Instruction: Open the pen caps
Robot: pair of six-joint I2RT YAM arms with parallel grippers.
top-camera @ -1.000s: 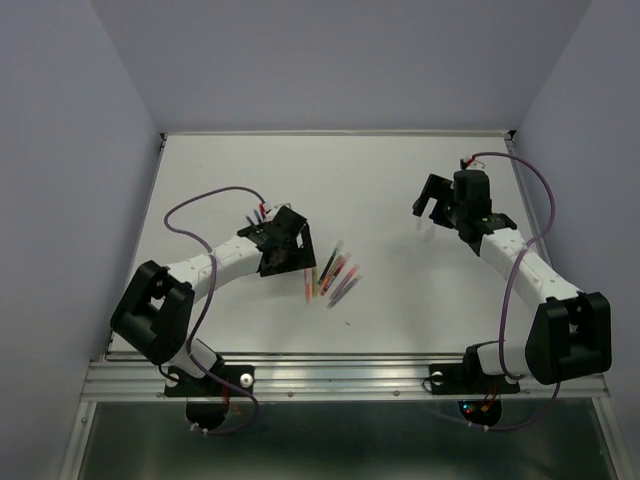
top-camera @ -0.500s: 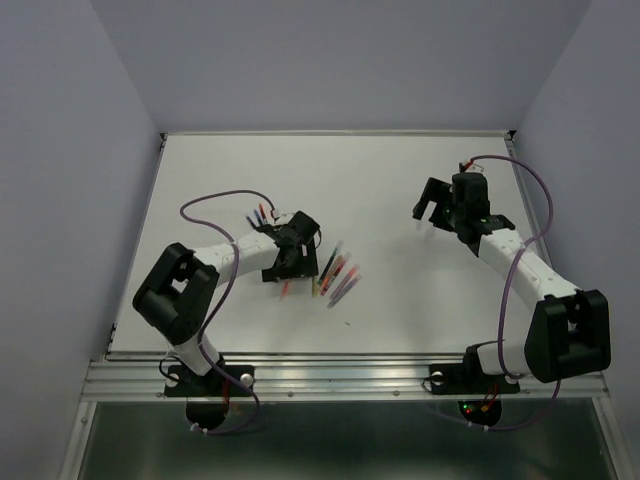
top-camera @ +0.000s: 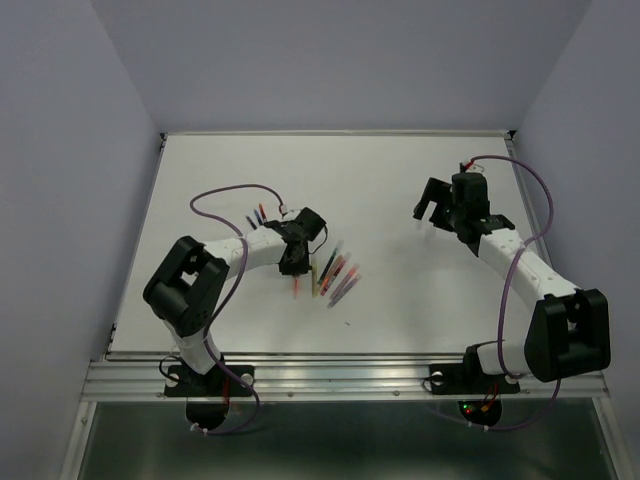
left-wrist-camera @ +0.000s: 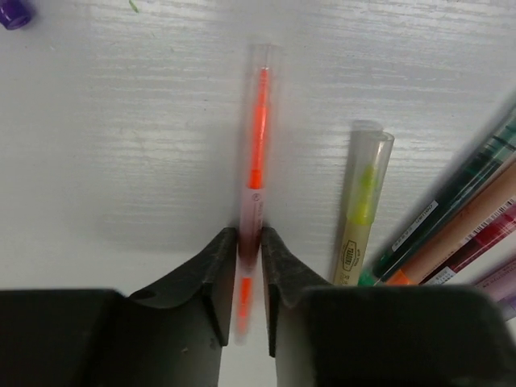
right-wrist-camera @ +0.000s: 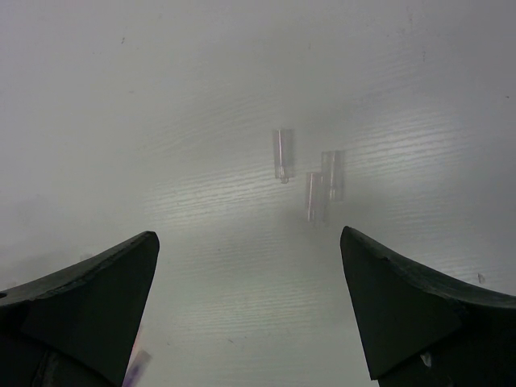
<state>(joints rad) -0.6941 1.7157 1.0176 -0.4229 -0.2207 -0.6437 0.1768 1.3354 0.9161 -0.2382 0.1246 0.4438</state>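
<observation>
My left gripper is shut on a thin orange pen, which lies on the white table pointing away from me. Its far end wears a clear pen cap. In the top view the left gripper stands just left of a cluster of coloured pens, and the orange pen sticks out toward the near side. Beside it lies a yellow pen with a clear cap. My right gripper hangs open over bare table, near three small clear caps. The right gripper is at the far right.
Green, orange and red pens fan out at the right of the left wrist view. The end of a purple pen lies at its top left corner. A few more pens lie behind the left arm. The table ends in a metal rail in front.
My left gripper swung right toward the pen cluster and closed on the orange pen, which now lies left of the pile. The right arm has barely moved.
</observation>
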